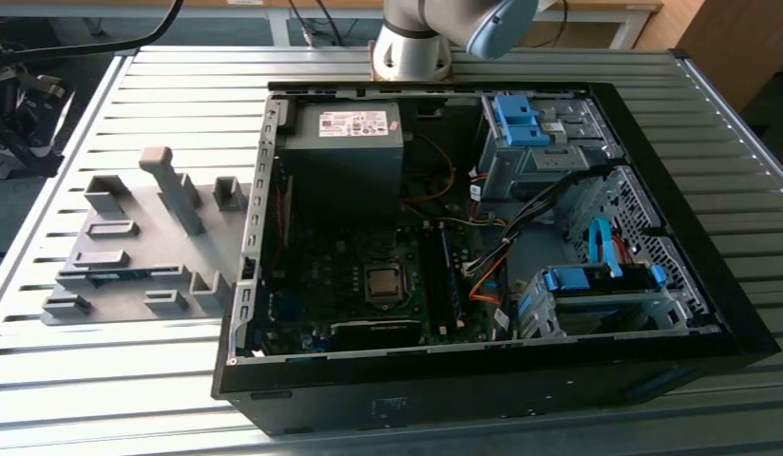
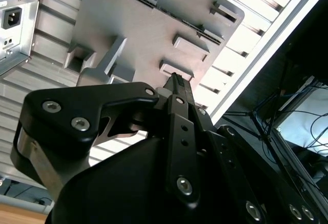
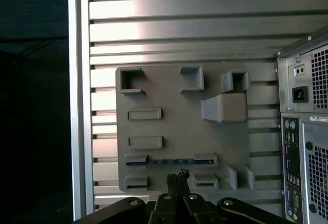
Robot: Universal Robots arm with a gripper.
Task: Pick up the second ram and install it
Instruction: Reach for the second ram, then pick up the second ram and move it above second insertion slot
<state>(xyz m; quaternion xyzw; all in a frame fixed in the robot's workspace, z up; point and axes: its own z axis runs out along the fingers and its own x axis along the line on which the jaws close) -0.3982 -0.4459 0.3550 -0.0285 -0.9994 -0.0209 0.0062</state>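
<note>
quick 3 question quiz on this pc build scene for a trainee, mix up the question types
1. True or false: the gripper holds the ram.
2. Fill in: the grey fixture lies on the exterior view's ____ of the case.
3. The ram lies: A) inside the case B) in a slot of the fixture C) in the gripper

Key: 1 false, the gripper is shut on nothing; 2 left; 3 B
</note>
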